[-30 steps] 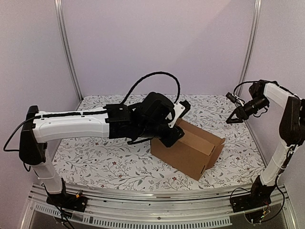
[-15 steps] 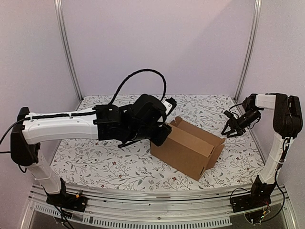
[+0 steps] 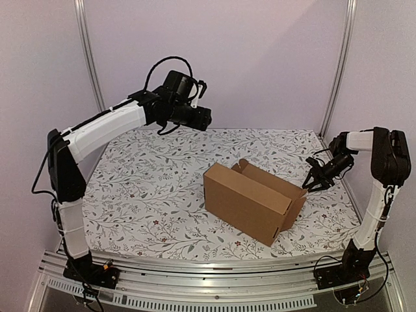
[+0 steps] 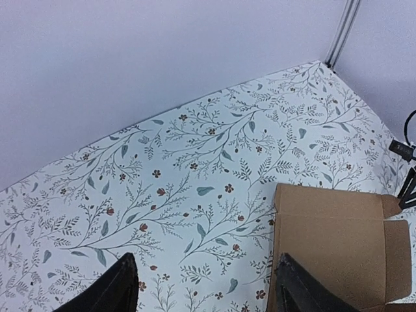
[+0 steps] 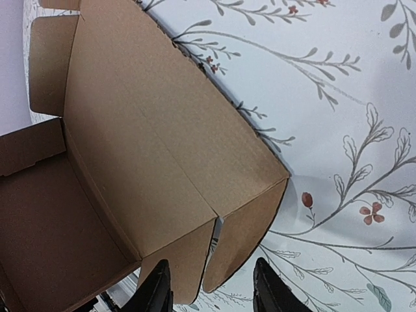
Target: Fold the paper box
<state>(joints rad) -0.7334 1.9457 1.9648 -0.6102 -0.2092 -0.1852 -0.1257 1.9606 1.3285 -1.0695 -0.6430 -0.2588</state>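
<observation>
The brown paper box (image 3: 252,199) stands on the flowered table, partly folded, with its top open and end flaps loose at its right end. My left gripper (image 3: 204,119) is open and empty, raised high near the back wall, far from the box. In the left wrist view the gripper (image 4: 208,294) looks across the table towards the back wall, with the box at the lower right. My right gripper (image 3: 314,181) is open, just off the box's upper right corner. In the right wrist view the gripper (image 5: 212,292) shows two loose end flaps (image 5: 237,250) of the box (image 5: 130,143) between its fingertips.
The flowered tablecloth (image 3: 149,195) covers the whole table. Purple walls and two metal posts (image 3: 91,65) close the back and sides. The right arm's upright link (image 3: 377,188) stands at the table's right edge.
My left arm has lifted off the box and swung up and back towards the rear wall. My right gripper has come down and in towards the box's right end.
</observation>
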